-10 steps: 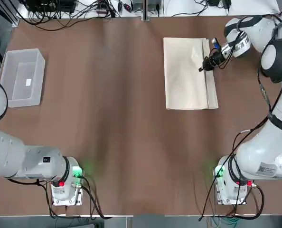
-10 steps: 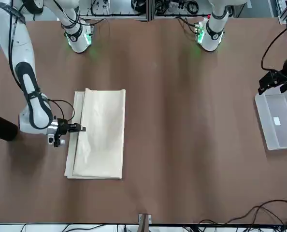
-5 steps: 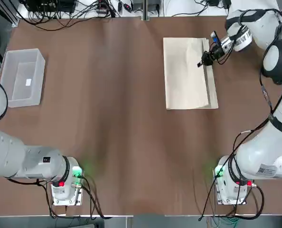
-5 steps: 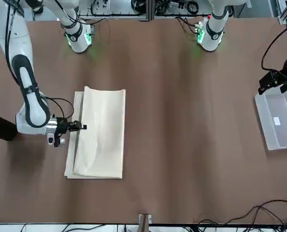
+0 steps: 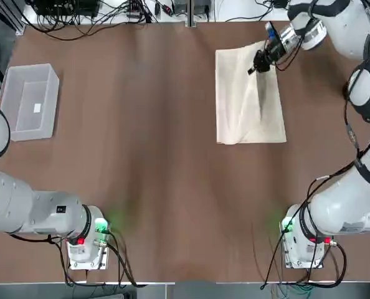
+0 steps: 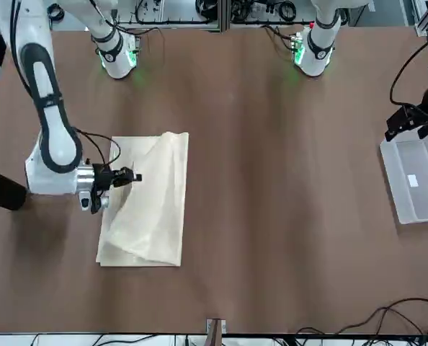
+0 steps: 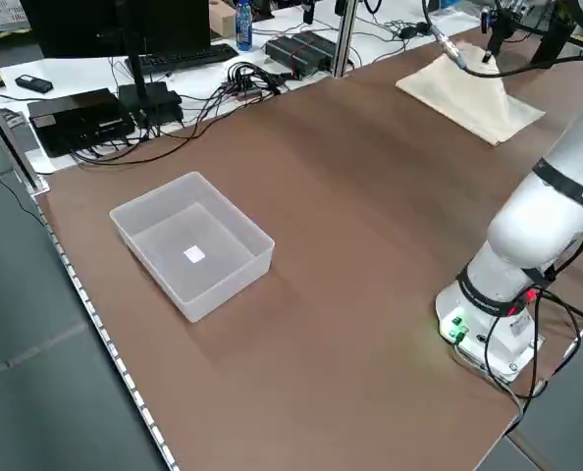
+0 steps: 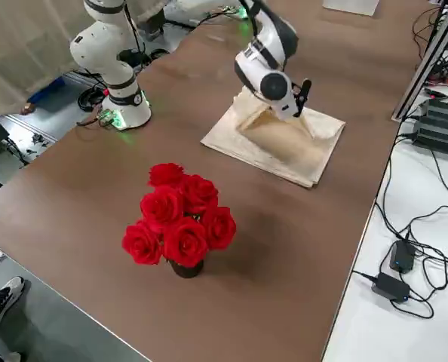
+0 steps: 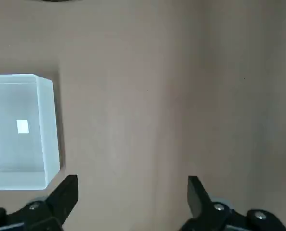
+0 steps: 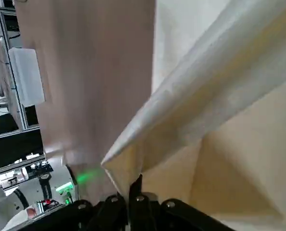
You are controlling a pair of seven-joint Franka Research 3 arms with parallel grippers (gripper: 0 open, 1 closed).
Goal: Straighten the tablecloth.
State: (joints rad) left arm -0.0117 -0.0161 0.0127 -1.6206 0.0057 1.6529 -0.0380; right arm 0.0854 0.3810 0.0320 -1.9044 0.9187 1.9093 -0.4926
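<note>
The cream tablecloth lies folded at the far right of the table and also shows in the front view and right side view. My right gripper is shut on an upper layer of it near the far edge and holds that layer raised in a slanting ridge. The front view shows the same grip. In the right wrist view the lifted fold runs up from the closed fingertips. My left gripper hangs open and empty at the table's left side, over bare wood.
A clear plastic bin sits at the far left, just beside the left gripper. A bunch of red roses stands toward the table's right edge. Cables and electronics line the far edge. The arm bases stand at the near edge.
The right gripper has moved toward the far edge and leftward, rising with the cloth's upper layer, which now peels up off the lower layer. The left arm has not moved.
</note>
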